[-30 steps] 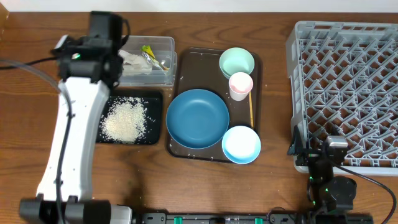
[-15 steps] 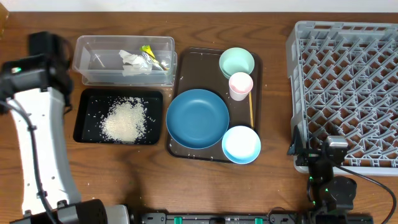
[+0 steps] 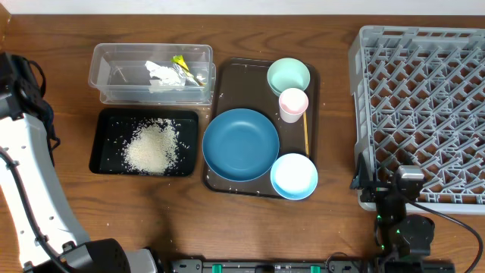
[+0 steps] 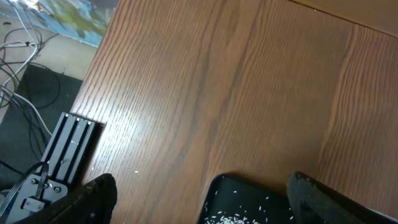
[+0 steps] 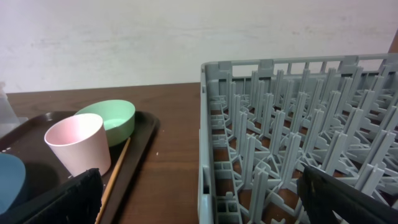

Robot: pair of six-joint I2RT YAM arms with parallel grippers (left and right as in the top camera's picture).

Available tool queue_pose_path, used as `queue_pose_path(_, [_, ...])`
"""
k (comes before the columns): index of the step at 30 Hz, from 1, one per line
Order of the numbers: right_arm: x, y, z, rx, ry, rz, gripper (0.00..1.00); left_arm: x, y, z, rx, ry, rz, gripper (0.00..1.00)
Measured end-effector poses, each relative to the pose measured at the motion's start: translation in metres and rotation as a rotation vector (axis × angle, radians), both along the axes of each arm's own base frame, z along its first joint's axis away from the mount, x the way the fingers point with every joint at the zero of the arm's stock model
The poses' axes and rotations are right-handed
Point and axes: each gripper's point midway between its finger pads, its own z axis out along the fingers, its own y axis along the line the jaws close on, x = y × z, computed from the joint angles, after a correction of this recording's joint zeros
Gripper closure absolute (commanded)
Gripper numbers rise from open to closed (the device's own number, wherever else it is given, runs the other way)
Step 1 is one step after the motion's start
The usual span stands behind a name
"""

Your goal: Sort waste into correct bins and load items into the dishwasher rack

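Observation:
The clear tub (image 3: pixel 114 76) holds crumpled paper (image 3: pixel 161 72) and a yellow-green wrapper (image 3: pixel 184 64). Rice (image 3: pixel 151 145) lies piled in the black tray (image 3: pixel 102 148). On the brown serving tray (image 3: pixel 220 182) sit the blue plate (image 3: pixel 241 144), mint bowl (image 3: pixel 289 76), pink cup (image 3: pixel 293 104), light blue bowl (image 3: pixel 294 176) and chopstick (image 3: pixel 306 133). My left gripper (image 4: pixel 199 202) hangs open and empty over the table at the black tray's (image 4: pixel 214 186) corner. At the grey rack's (image 3: pixel 424 114) front-left corner my right gripper (image 5: pixel 208 199) stands open, holding nothing.
My white left arm (image 3: pixel 23 167) runs along the table's far left edge. Cables and a metal rail (image 4: pixel 62 149) lie beyond the front edge. A few rice grains are scattered on the brown tray. The rack's near wall (image 5: pixel 208 149) stands right before the right fingers.
My left arm has swung away from the clear tub to the table's far left, and its jaws have opened wider. The right arm has not moved.

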Motion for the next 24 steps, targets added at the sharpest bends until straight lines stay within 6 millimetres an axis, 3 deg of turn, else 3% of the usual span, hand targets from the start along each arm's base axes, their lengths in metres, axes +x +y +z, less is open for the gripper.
queue_pose_path(10, [0.000, -0.004, 0.005, -0.002, -0.020, -0.025, 0.01, 0.000, 0.000, 0.000, 0.000, 0.000, 0.000, 0.09])
queue_pose_path(15, [0.000, -0.008, 0.029, -0.002, -0.117, -0.047, 0.01, 0.000, 0.000, 0.000, 0.000, 0.000, 0.000, 0.09])
queue_pose_path(19, [-0.005, -0.010, 0.070, 0.012, -0.288, -0.059, 0.01, 0.000, 0.000, 0.000, -0.001, 0.000, 0.000, 0.09])
queue_pose_path(24, [-0.028, 0.004, 0.133, 0.175, -0.558, 0.063, 0.01, 0.000, 0.000, 0.000, -0.001, 0.000, 0.000, 0.09])
